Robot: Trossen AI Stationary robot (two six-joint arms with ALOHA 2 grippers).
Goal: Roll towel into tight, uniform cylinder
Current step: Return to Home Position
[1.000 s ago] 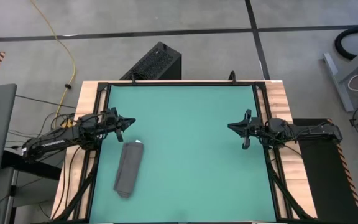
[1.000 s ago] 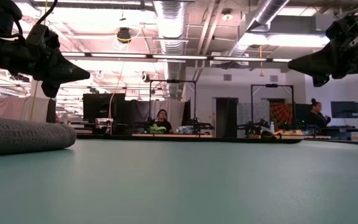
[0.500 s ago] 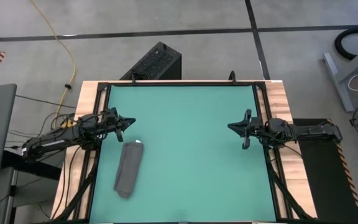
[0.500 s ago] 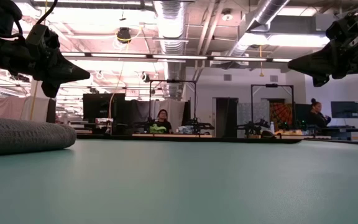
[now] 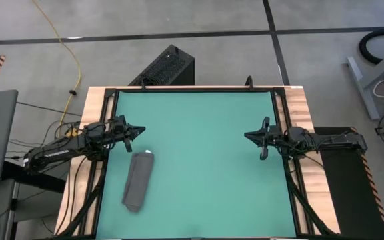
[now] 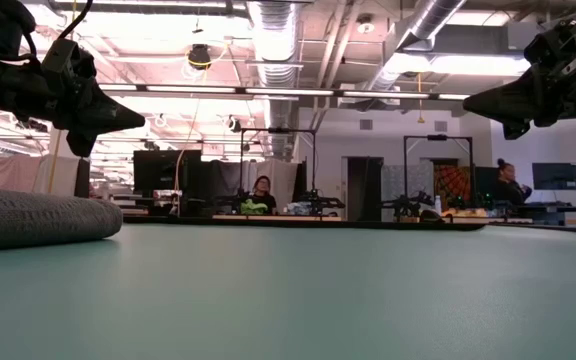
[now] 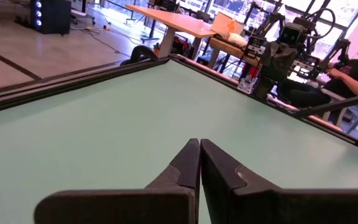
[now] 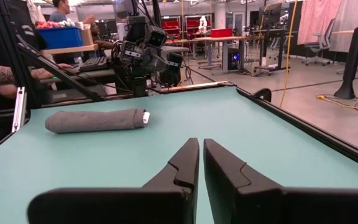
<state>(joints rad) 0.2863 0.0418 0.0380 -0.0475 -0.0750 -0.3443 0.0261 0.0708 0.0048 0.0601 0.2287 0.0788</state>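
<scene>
The dark grey towel (image 5: 138,181) lies rolled into a cylinder on the teal table (image 5: 199,160), near its left edge; it also shows in the low view (image 6: 38,217) and the right wrist view (image 8: 97,120). A small white tag (image 8: 145,116) sticks out at the roll's far end. My left gripper (image 5: 139,131) hovers shut above the table's left side, just beyond the roll's far end. My right gripper (image 5: 248,135) hovers slightly open at the right side, far from the towel. Both point level toward the table's middle, as each wrist view shows: left gripper (image 7: 199,144), right gripper (image 8: 201,143).
A black frame (image 5: 195,88) runs around the table, with wooden side strips (image 5: 299,107). A black box (image 5: 165,67) stands on the floor behind the far edge. People sit at benches (image 6: 260,195) in the room beyond. The table's middle is bare teal surface.
</scene>
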